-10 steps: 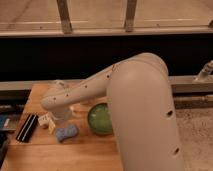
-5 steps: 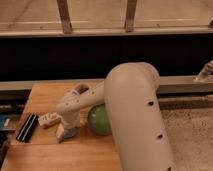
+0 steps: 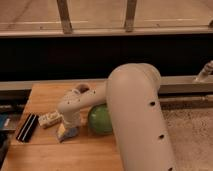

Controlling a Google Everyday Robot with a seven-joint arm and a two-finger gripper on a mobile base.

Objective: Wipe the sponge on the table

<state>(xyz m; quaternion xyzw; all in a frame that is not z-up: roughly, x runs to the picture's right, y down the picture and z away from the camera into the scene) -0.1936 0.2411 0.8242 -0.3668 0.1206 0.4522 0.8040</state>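
Observation:
The light-blue sponge lies on the wooden table, left of centre, mostly covered from above. My gripper points straight down onto the sponge at the end of the white arm, which stretches in from the right. Only the sponge's lower edge shows under the gripper.
A green bowl stands just right of the sponge, partly behind the arm. A small pale block sits to the sponge's left, and a black bar lies further left near the table's edge. A grey metal rail runs behind the table.
The arm has come down and drawn closer. The gripper, which stood beside the sponge a second ago, now sits on top of it and covers most of it.

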